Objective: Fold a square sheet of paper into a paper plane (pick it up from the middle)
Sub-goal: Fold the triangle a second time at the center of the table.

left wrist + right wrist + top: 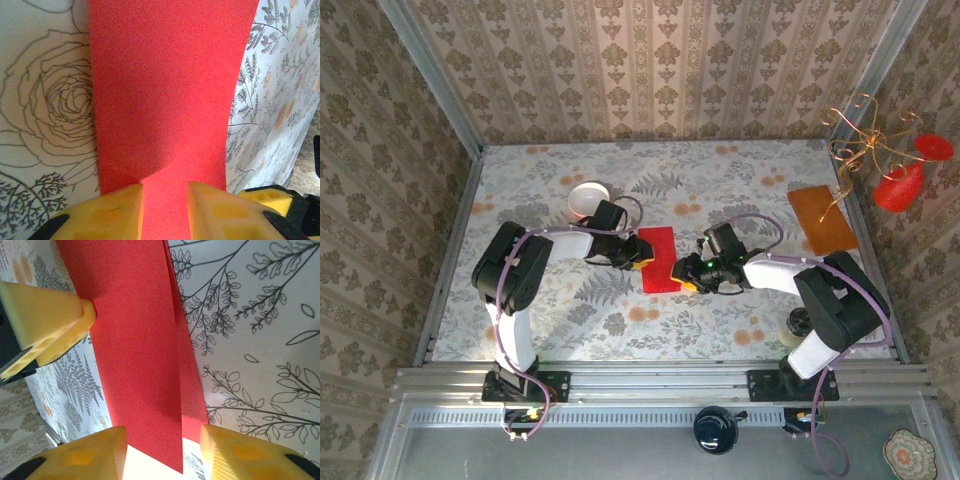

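Observation:
The square sheet of paper [659, 259] is bright red and lies folded into a narrow rectangle at the table's middle. My left gripper [638, 251] is at its left edge. In the left wrist view the red paper [165, 90] runs flat under my left gripper [165, 202], whose yellow fingers [112, 212] stand apart over it. My right gripper [683, 272] is at the paper's right near corner. The right wrist view has two offset layers of the paper [135, 340], its near end between the spread fingers of my right gripper [162, 452].
A small white bowl [588, 200] stands just behind the left gripper. An orange-brown board [822, 220] lies at the right. A gold wire stand with red ornaments [892, 160] rises at the far right corner. Patterned walls close the table's back and sides.

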